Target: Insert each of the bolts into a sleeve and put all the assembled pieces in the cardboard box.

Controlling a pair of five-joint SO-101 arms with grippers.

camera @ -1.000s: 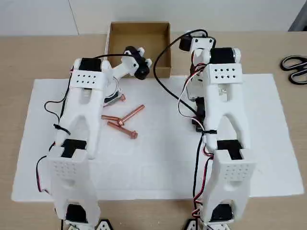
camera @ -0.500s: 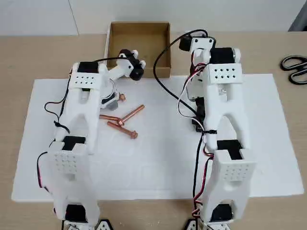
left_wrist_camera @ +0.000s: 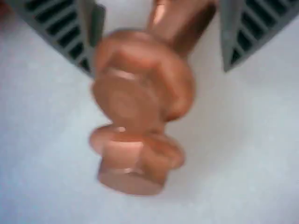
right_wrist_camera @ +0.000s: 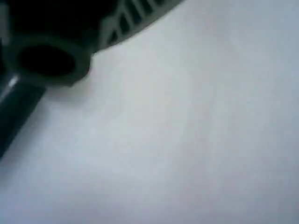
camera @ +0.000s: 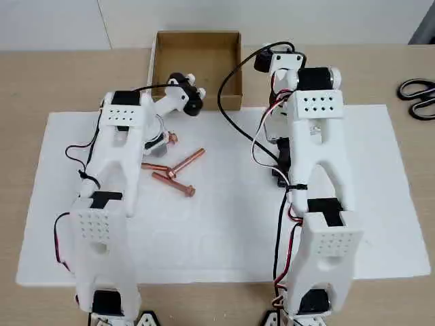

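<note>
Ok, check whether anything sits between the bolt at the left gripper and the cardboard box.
Nothing visible lies on the white mat between the bolt and the cardboard box. The left arm's own wrist hangs above that stretch, and a black cable loops beside the box's near right corner.

Scissors (camera: pixel 417 98), table's right edge: handles visible, rest cut by frame.

Bolt (camera: pixel 171 138), left part of mat (camera: pixel 224 238): head visible, shank hidden under left arm (camera: pixel 122 156). Left wrist view: same bolt blurred, shank cut by frame. Copper head (left_wrist_camera: pixel 133 163) just beyond it, blurred; separate bolt or not, cannot tell.

Second bolt (camera: pixel 156 166): one end under left arm.

Box (camera: pixel 197 41): near wall partly behind left arm's wrist.

Right gripper (right_wrist_camera: pixel 70 32): blurred, cut by frame. Black ring (right_wrist_camera: pixel 46 60): blurred; sleeve or gripper part, cannot tell.
</note>
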